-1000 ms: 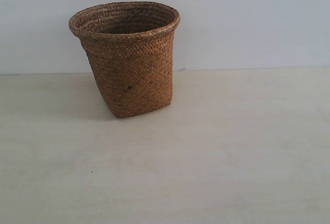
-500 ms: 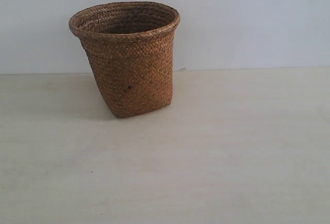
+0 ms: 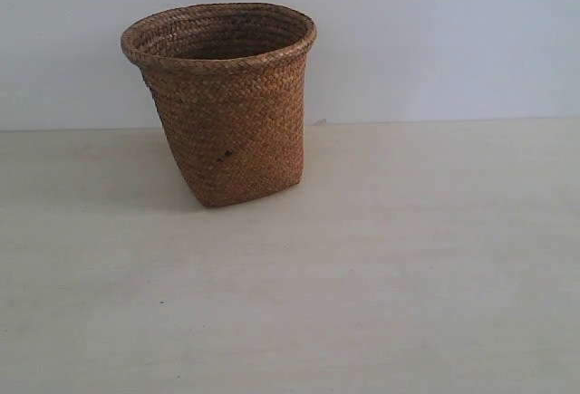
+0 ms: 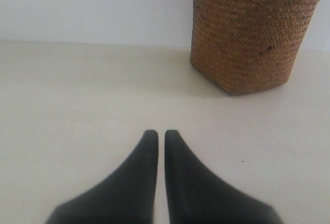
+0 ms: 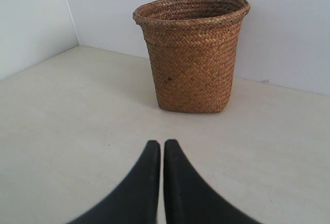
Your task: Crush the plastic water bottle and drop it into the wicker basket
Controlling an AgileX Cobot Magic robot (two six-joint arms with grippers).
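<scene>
A: Quick, where's the wicker basket [image 3: 222, 109]?

B: On the pale table [image 3: 408, 276], left of centre and toward the far side, near the white wall [image 3: 435, 32]. Nothing touches it.

A: Orientation?

B: Upright. The long axis runs straight up and down, with the open mouth pointing up. The round rolled rim [image 3: 217, 50] is on top and the body tapers to a narrower squarish base [image 3: 237, 197] flat on the table. One corner of the base faces the near side. There's a small dark fleck [image 3: 227, 152] low on the weave.

A: Left gripper [image 4: 160, 134]?

B: Its black fingers [image 4: 136, 177] are pressed together with only a hairline between the tips and nothing pinched. It hangs well above bare table, and the basket is ahead of it, well apart.

A: Right gripper [image 5: 158, 144]?

B: Same: its fingers [image 5: 183, 188] are pressed together and hold nothing. The basket is ahead of it, well apart, with the rim in full view from there.

A: And the plastic water bottle?

B: Can't place it. The basket's inside bottom is hidden from every angle.
</scene>
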